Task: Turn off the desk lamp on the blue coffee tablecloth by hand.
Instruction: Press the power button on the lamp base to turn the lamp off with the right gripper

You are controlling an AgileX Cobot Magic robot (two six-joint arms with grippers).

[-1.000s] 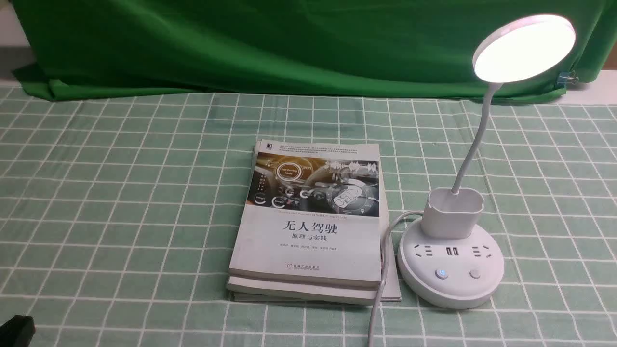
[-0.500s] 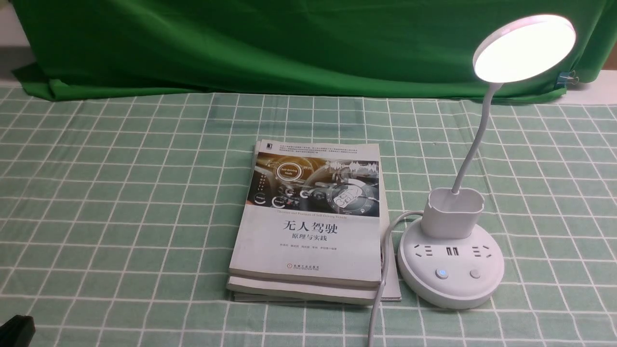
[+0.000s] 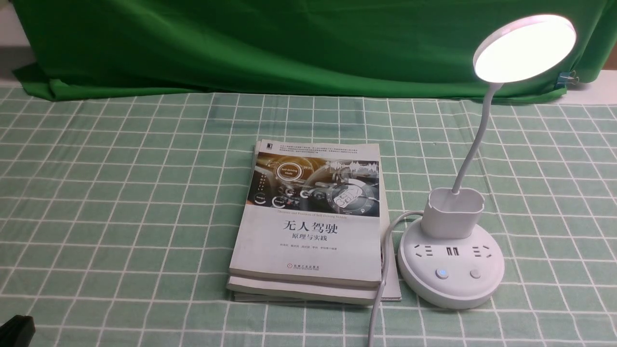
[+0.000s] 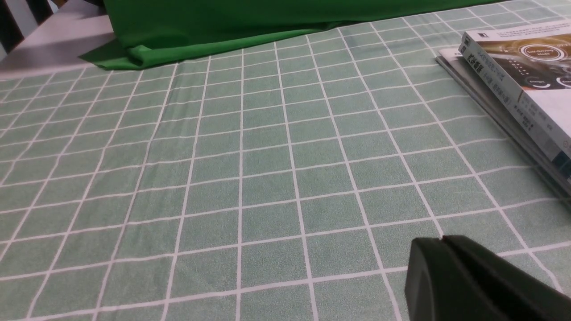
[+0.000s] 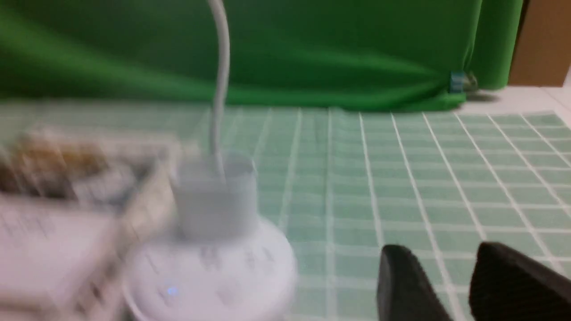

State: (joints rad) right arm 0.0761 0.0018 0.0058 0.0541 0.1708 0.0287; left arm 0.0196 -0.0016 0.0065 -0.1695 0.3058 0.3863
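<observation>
The lamp [image 3: 450, 270] stands on the checked tablecloth [image 3: 120, 193], on my right side, just beside a stack of books [image 3: 308, 226]. Its round head [image 3: 524, 47] is bent up over the base and glowing, so the job is not yet done. The base faces me with two buttons on its near edge, a lit button [image 3: 441, 273] and a plain button [image 3: 475, 273]. That makes them easy to press from above without reaching past the cup or the neck.

My right gripper [image 5: 446, 256] is held up over the cloth, to the outer side of the base and apart from it. Its fingers are spread with a clear gap and hold nothing. It is the nearer arm, so I judge the press is its work. That view is blurred, so from there I cannot tell one button from the other.

My left gripper [image 4: 439, 243] is held up at the near left corner, well apart from the lamp. Its fingers are pressed together and empty, parked out of the way. The cord [image 3: 381, 289] runs toward me past the books, so I should keep clear of it.
</observation>
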